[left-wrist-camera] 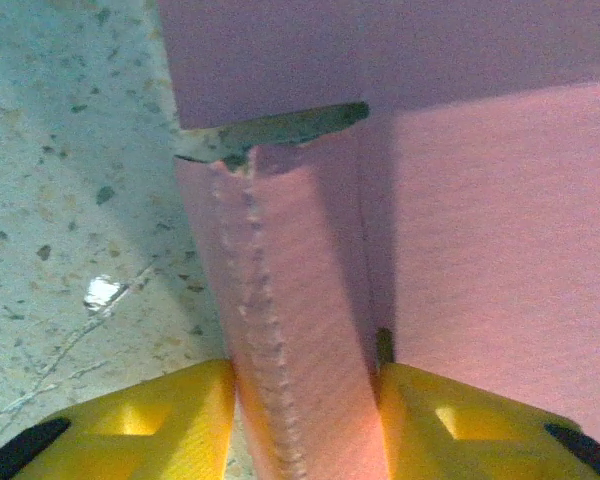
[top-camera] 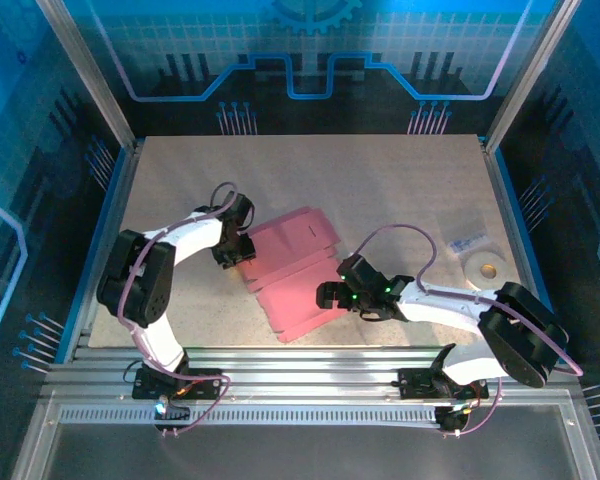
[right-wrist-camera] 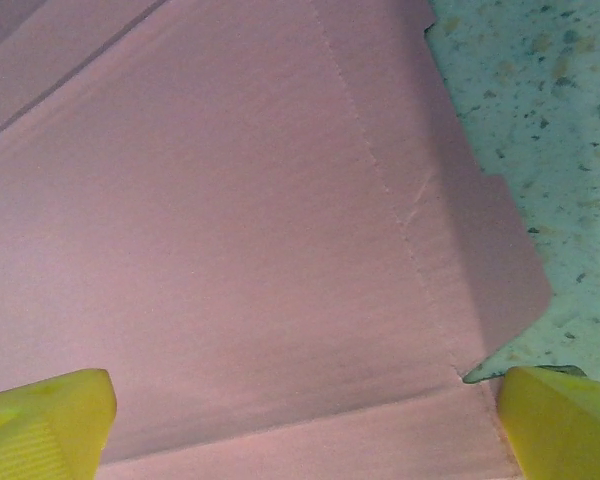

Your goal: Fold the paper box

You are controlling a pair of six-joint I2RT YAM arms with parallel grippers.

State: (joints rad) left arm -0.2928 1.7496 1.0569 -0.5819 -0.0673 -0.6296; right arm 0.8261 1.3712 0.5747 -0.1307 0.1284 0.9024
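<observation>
The paper box [top-camera: 295, 270] is seen lying mostly flat, pink side up, in the middle of the desk [top-camera: 380, 190], its long panels running from centre frame down toward the lower middle. The step in hand is judged to be the raising of a side flap [left-wrist-camera: 290, 300] at the box's left edge. In the left wrist view that narrow creased strip stands up between the yellow fingers [left-wrist-camera: 180, 420], which sit against both of its sides, so the left end effector [top-camera: 238, 250] is taken to be narrowed onto it. The right end effector [top-camera: 328, 295] is held wide apart over the broad panel near the box's lower right edge, nothing gripped, its tips [right-wrist-camera: 50, 420] at the bottom corners of its own view. The next move appears to call for the pinched strip to be turned inward along its perforated crease while the main panel is pressed down, so that the sheet is not dragged across the desk. The left arm is bent at the elbow and reaches in from centre left. The right arm is stretched low from the lower right toward centre.
</observation>
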